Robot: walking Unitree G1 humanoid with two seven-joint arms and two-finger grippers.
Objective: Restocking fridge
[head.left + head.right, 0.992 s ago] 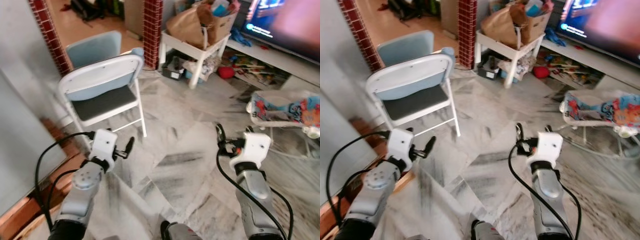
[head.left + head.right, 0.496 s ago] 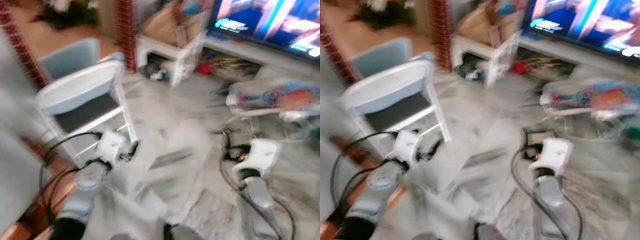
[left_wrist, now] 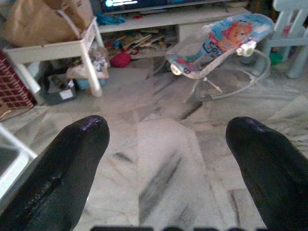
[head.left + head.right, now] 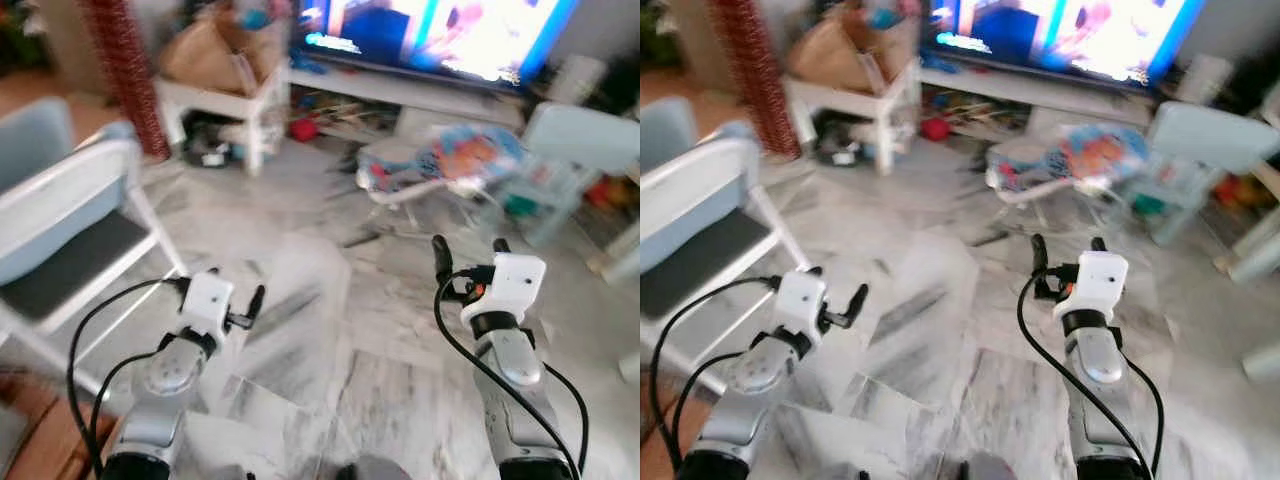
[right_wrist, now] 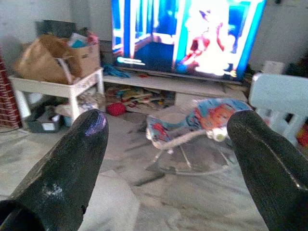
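Marble floor, grey-veined, runs through a living room; no fridge or stock appears in any view, so its look and place cannot be told.

Nearest, both arms are raised over bare floor. Left gripper has its black fingers spread wide, nothing between them. Right gripper is likewise wide apart and empty, its fingers pointing toward the far wall.

On the robot's left stands a white folding chair with a dark seat and pale blue back.

Mid-floor, ahead, sits a baby bouncer in a colourful print. Just right of it is a pale blue child's chair.

Farther back, a white side table carries a brown paper bag. Beside it rises a red brick pillar.

Farthest, a lit TV stands on a low shelf with clutter beneath.
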